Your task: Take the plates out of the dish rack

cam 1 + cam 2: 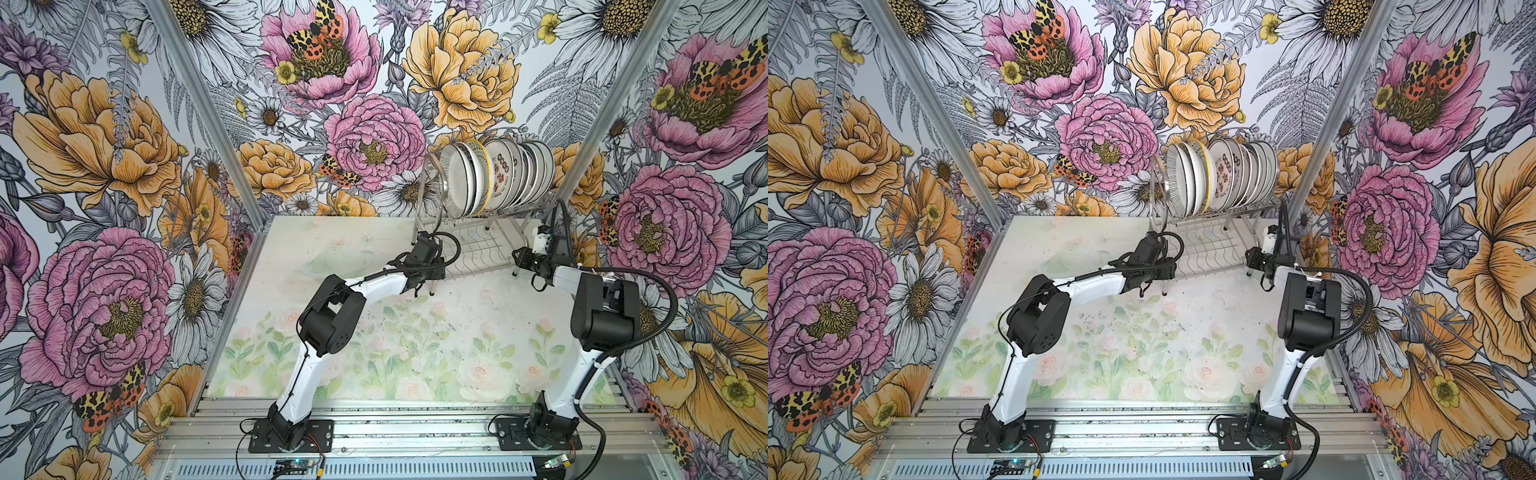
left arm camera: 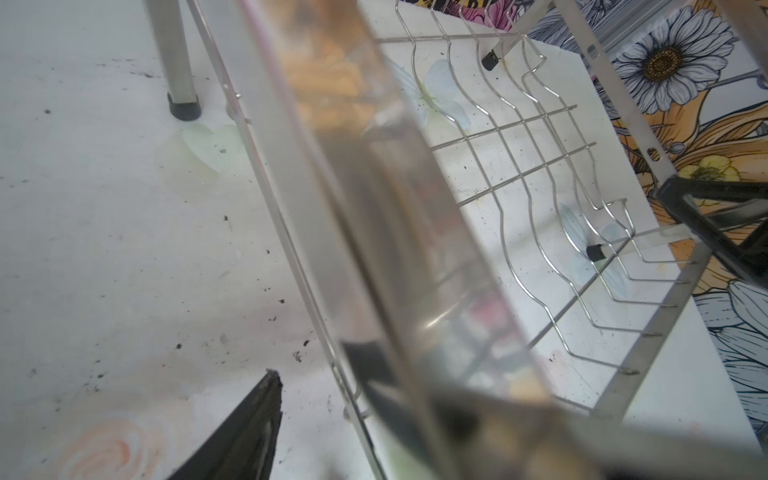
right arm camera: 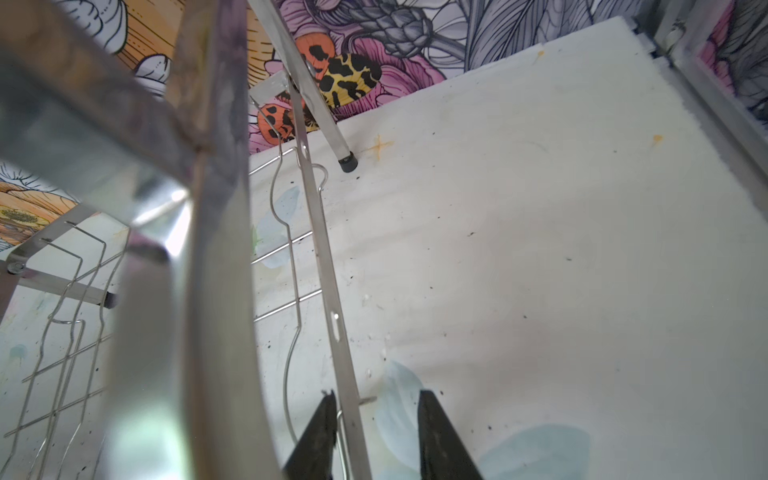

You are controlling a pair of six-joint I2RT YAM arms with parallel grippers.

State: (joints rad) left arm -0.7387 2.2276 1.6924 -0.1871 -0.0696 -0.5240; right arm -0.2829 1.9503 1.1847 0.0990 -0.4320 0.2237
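The dish rack (image 1: 478,249) (image 1: 1208,249) stands at the back right of the table. Several white plates (image 1: 494,178) (image 1: 1221,174) stand on edge in its upper tier; the lower wire tier is bare. My left gripper (image 1: 434,268) (image 1: 1167,270) is at the rack's left end. In the left wrist view it (image 2: 316,365) is open and straddles the blurred steel end loop (image 2: 374,208). My right gripper (image 1: 517,253) (image 1: 1250,252) is at the rack's right end. In the right wrist view it (image 3: 374,397) is open around the lower tier's flat rail (image 3: 324,249), which lies against one finger (image 3: 320,424).
The floral table mat (image 1: 374,332) spreads in front of the rack. Flowered walls close in just behind and to the right of the rack, with an aluminium corner post (image 1: 582,166) beside it. Both arm bases sit on the front rail.
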